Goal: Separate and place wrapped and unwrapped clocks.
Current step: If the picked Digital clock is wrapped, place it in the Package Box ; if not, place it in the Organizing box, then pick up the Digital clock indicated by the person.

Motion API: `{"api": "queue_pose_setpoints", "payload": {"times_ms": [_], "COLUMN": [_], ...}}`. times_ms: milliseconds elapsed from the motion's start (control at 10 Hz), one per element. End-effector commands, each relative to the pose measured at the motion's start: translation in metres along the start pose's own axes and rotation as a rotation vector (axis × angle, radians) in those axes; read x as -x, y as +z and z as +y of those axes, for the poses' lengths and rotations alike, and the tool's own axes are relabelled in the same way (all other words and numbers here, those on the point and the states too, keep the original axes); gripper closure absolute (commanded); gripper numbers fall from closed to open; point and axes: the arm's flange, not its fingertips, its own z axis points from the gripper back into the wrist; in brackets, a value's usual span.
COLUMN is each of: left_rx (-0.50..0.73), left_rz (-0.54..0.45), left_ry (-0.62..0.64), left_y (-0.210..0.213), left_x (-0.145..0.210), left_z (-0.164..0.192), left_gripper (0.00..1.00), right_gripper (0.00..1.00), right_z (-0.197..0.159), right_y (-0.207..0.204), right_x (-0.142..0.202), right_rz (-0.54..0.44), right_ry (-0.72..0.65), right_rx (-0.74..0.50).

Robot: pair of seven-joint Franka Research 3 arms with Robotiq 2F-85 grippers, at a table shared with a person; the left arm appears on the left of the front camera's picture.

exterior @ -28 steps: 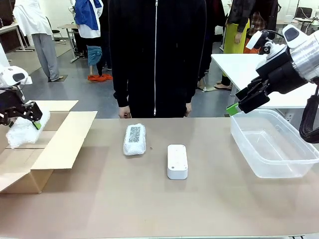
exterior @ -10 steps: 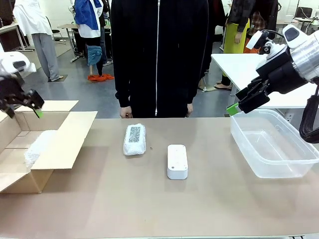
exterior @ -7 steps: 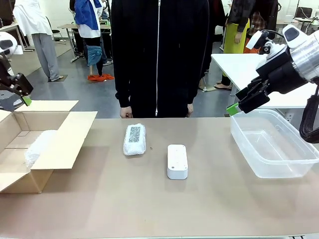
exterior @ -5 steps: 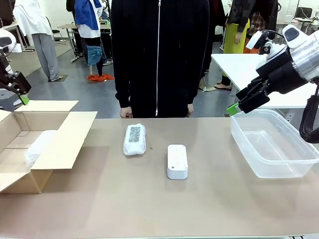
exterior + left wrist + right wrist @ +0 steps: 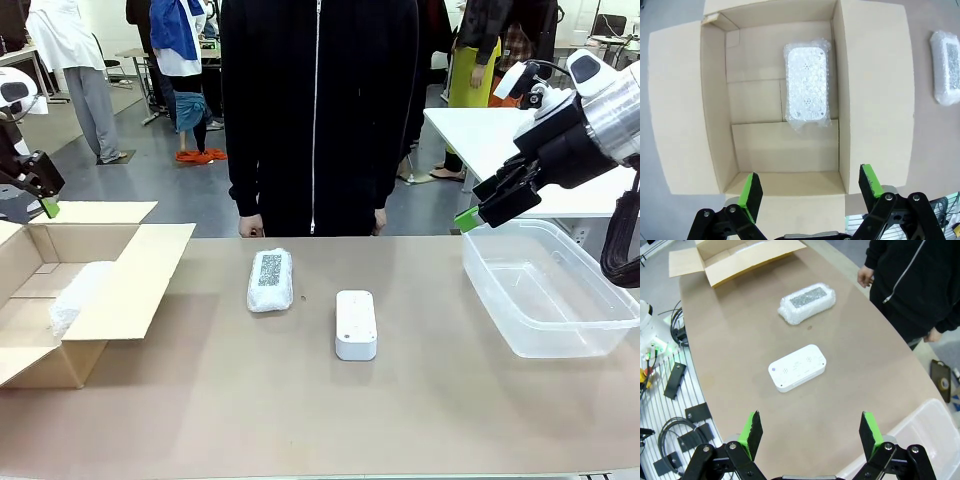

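One wrapped clock [image 5: 807, 82] in crinkly bubble wrap lies inside the open cardboard box [image 5: 875, 100], also seen in the front view as a whitish bundle [image 5: 78, 296] in the box [image 5: 130, 285]. A second wrapped clock [image 5: 270, 279] with a dark speckled patch lies on the table in front of the person, wrapped clock [image 5: 807, 302], wrapped clock [image 5: 946, 67]. The unwrapped clock [image 5: 356, 323], a smooth white block, lies to its right, unwrapped clock [image 5: 797, 367]. My left gripper [image 5: 810, 187] hangs open and empty high above the box, left gripper [image 5: 35, 190]. My right gripper [image 5: 807, 432] is open and empty, raised near the bin, right gripper [image 5: 490, 205].
A clear plastic bin [image 5: 550, 290] stands at the table's right side, bin [image 5: 900, 440]. A person in a black zip jacket [image 5: 315, 110] stands at the far edge, hands by the table. Cables and parts lie on a rack [image 5: 665, 405] beside the table.
My left gripper has let go of a wrapped clock, which now lies in the box, and has risen up and back to the far left. The right arm has stayed still.
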Motion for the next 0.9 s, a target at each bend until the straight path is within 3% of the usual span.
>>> {"api": "queue_pose_setpoints", "payload": {"times_ms": [0, 800], "left_rx": [0.000, 0.000], "left_rz": [-0.015, -0.015], "left_ry": [0.001, 0.001], "left_y": [0.0036, 0.0036], "left_x": [0.0000, 0.0000], "left_z": [0.0004, 0.0004], "left_gripper": [0.00, 0.00], "right_gripper": [0.00, 0.00], "right_z": [-0.0009, -0.0009], "right_y": [-0.0025, -0.0025], "right_x": [0.0011, 0.0011], "right_rz": [-0.013, -0.013], "right_ry": [-0.003, -0.003], "right_rx": [-0.021, -0.021]}}
